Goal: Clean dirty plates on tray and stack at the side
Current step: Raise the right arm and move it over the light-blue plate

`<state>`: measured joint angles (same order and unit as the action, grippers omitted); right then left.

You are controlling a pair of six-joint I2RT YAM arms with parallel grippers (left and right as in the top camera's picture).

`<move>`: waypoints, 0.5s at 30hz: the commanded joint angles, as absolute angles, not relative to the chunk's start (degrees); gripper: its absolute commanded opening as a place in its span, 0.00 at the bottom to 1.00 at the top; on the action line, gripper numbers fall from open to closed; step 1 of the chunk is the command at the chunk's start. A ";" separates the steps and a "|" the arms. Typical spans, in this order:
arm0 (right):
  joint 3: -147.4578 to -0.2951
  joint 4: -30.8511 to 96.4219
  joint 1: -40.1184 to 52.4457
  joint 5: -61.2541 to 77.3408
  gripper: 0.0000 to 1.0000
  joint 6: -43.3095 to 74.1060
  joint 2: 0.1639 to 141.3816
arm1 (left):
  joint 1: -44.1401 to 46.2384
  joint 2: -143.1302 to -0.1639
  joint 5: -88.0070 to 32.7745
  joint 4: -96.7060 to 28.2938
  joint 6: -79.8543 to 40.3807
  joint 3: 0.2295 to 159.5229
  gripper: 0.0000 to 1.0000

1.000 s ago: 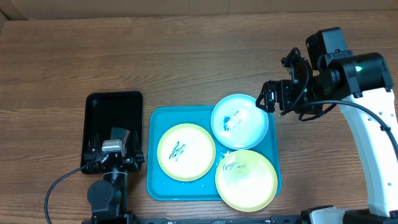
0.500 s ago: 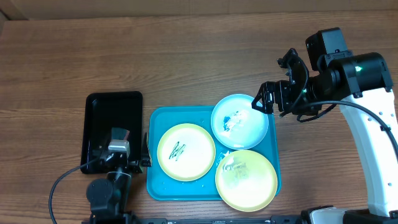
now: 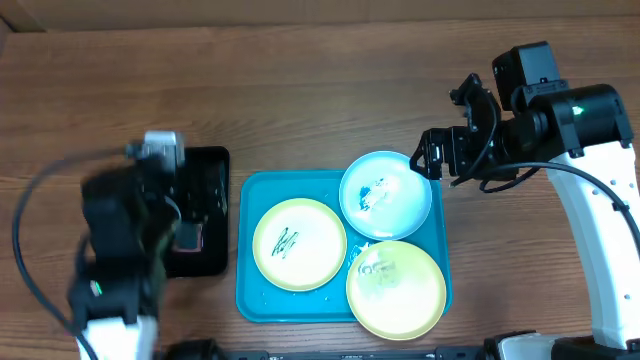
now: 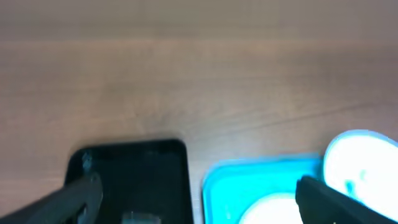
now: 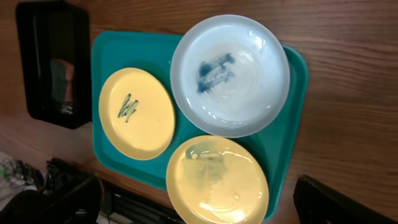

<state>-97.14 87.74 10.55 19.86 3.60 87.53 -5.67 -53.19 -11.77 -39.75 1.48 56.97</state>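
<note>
On the worktop (image 3: 300, 90): the turquoise tray (image 3: 246, 296), centre, robot's side, carrying all three plates. At its left, the pale yellow plate (image 3: 298, 243) lies flat with a dark green scribble in the middle. At the far right corner, the light blue plate (image 3: 385, 195) has a blue smear inside and its edge rides over the tray rim. At the near right, the second yellow plate (image 3: 396, 288) has a faint bluish smear. Its edge meets the blue one; which lies on top, cannot tell. Just left of the tray sits the black tray (image 3: 208, 180).

Over the black tray, the left claw (image 4: 199, 193) has its fingers wide apart and is empty; the arm is blurred from overhead. Just right of the blue plate, the right claw (image 5: 196, 190) is raised, fingers wide apart, holding nothing.
</note>
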 commanded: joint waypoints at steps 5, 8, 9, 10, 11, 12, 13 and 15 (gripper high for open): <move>-98.54 90.04 10.87 12.67 1.00 11.66 88.60 | -5.98 -74.22 -13.13 -63.59 1.30 84.31 1.00; -98.54 92.60 10.96 12.88 1.00 11.94 91.24 | -5.96 -78.48 -13.15 -69.49 1.26 88.33 1.00; -98.54 92.77 11.18 12.88 1.00 11.57 92.05 | -5.98 -79.22 -13.17 -70.11 1.21 88.53 1.00; -98.54 92.66 11.60 12.91 1.00 10.66 92.79 | -5.98 -79.66 -13.17 -70.43 1.04 88.51 1.00; -98.54 92.09 12.56 12.88 1.00 8.97 93.60 | -5.98 -80.14 -13.17 -70.72 1.02 88.51 1.00; -98.54 91.46 13.67 12.69 1.00 8.10 94.19 | -5.98 -80.44 -13.17 -70.89 0.58 88.51 1.00; -98.54 90.67 15.00 12.58 1.00 8.12 94.65 | -5.98 -80.66 -13.17 -70.94 0.30 88.51 1.00; -98.54 88.49 18.31 12.36 1.00 10.79 95.50 | -5.98 -80.99 -13.17 -70.87 -0.01 88.51 1.00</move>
<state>-97.43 89.89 14.28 12.97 9.61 95.07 -5.67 -80.64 -12.05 -70.74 1.34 86.72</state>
